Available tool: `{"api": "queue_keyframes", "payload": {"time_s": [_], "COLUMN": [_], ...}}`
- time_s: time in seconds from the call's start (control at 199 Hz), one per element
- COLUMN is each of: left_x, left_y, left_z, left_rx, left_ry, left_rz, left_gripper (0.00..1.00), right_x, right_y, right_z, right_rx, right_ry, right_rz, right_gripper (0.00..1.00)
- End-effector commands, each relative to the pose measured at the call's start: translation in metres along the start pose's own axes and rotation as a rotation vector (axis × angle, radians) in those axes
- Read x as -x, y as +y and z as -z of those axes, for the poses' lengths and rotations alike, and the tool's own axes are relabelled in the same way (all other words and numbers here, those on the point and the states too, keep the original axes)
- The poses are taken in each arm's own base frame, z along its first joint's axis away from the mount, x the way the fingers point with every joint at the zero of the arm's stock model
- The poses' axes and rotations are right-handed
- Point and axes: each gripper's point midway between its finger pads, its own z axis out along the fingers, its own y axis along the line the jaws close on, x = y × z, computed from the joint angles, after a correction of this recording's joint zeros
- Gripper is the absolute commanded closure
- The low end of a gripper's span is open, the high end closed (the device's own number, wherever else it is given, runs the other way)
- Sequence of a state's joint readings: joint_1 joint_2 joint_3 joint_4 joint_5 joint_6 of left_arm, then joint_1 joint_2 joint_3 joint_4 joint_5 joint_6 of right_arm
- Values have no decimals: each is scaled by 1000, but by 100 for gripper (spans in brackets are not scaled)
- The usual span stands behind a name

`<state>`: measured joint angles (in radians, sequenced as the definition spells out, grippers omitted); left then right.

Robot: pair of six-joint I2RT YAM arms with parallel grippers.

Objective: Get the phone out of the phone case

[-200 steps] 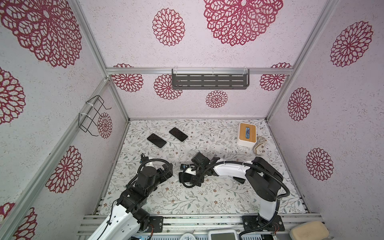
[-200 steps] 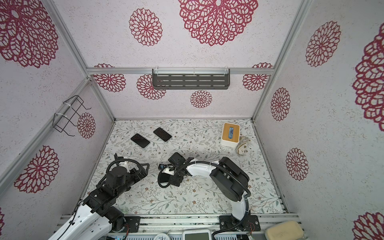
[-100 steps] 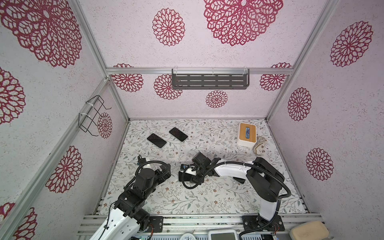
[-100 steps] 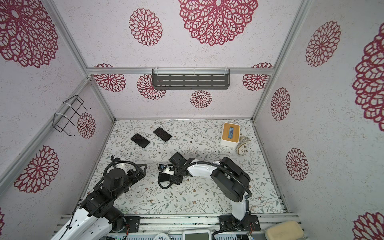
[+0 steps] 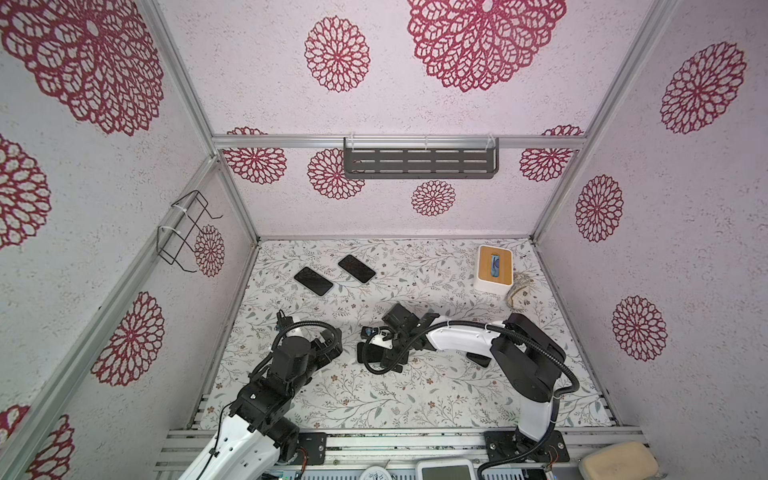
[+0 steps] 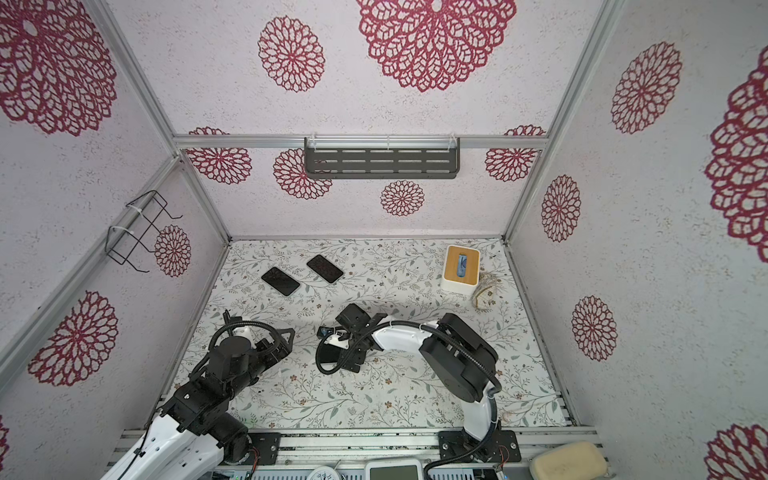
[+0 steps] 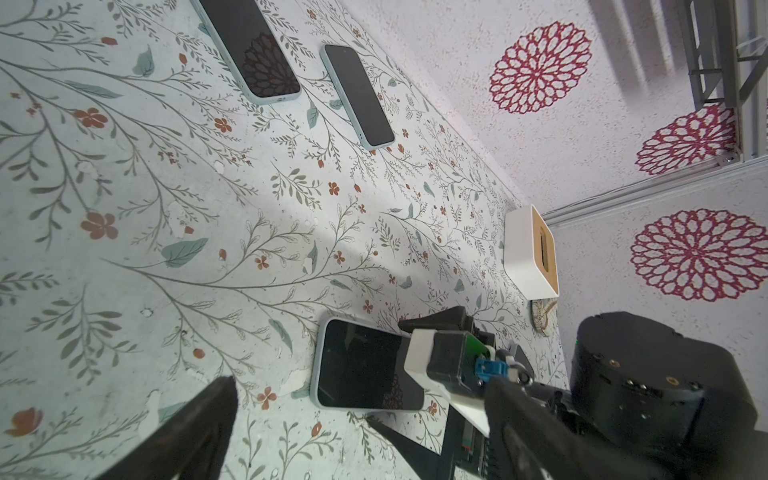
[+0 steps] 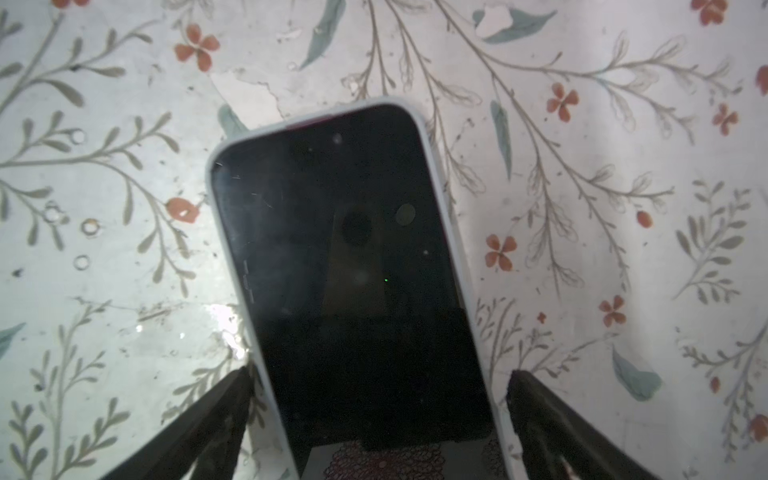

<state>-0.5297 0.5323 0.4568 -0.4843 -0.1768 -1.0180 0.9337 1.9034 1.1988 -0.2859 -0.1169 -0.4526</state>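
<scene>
Phone [image 8: 353, 270] in its case [image 7: 316, 365] lies between the right gripper's [image 8: 380, 374] wide-open jaws

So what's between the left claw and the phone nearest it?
Only bare flowered tabletop lies between the left gripper and the cased phone, as the left wrist view shows.

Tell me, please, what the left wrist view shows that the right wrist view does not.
Only the left wrist view: a second phone, a third phone, a white box, and the right arm from outside. Only the right wrist view: a look down through the open right pincer, whose fingers flank the phone. Both: that phone in its pale case, screen up on the flowered table.
</scene>
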Motion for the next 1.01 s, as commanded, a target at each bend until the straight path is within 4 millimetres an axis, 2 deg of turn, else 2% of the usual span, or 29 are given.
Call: {"api": "queue_keyframes", "payload": {"time_s": [0.0, 0.131, 0.277, 0.413, 0.629, 1.001], "left_x": [-2, -2, 0, 1, 2, -9], "left_y": [1, 4, 5, 8, 10, 6], "left_z": [0, 2, 6, 9, 14, 5], "left_rx": [-8, -6, -7, -6, -10, -63], "left_ry": [-5, -12, -24, -35, -46, -14], "left_rz": [-16, -17, -17, -9, 25, 105], "left_gripper": [3, 3, 3, 3, 3, 3], "right_x": [-18, -21, -17, -18, -26, -25], "right_y": [-3, -5, 2, 11, 13, 16], "right_z": [-6, -10, -11, -11, -11, -6], "right_rx": [-5, 18, 79, 89, 61, 4], "right_ry": [104, 129, 145, 90, 72, 28], "right_rz": [22, 35, 20, 2, -26, -41], "right_gripper": [1, 1, 1, 5, 12, 25]}}
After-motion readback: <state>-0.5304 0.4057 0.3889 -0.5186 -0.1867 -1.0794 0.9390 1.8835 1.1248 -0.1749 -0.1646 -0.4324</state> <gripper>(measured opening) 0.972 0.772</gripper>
